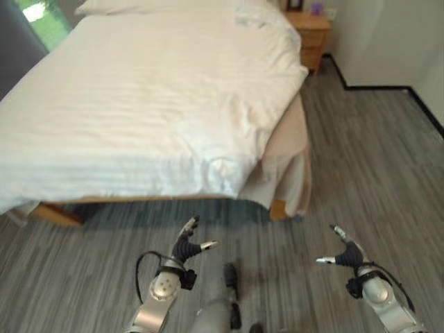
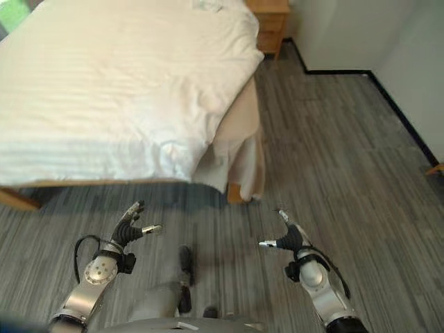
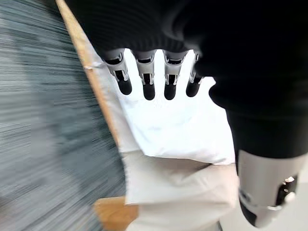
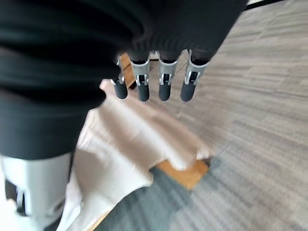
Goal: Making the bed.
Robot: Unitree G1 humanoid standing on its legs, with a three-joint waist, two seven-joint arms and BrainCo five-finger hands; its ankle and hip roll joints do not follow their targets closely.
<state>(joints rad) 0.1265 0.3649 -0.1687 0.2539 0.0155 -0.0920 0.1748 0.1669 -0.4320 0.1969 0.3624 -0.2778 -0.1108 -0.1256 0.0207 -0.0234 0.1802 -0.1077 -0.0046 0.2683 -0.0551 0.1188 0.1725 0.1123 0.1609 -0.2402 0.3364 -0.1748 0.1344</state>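
step: approach, nothing grasped | white striped duvet (image 1: 152, 104) on wooden bed, corner rumpled over beige sheet (image 1: 288, 149) | my left hand (image 1: 186, 244), right hand (image 1: 345, 255) spread, empty | next: I step closer, pinch corner

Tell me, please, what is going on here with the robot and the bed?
The robot stands on the grey floor at the foot corner of the bed, and both hands are empty. The left hand and the right hand hang above the floor with relaxed fingers, short of the bed. The white duvet lies fairly smooth, its corner rumpled, with a beige sheet hanging below it. A wooden nightstand stands by the head end.
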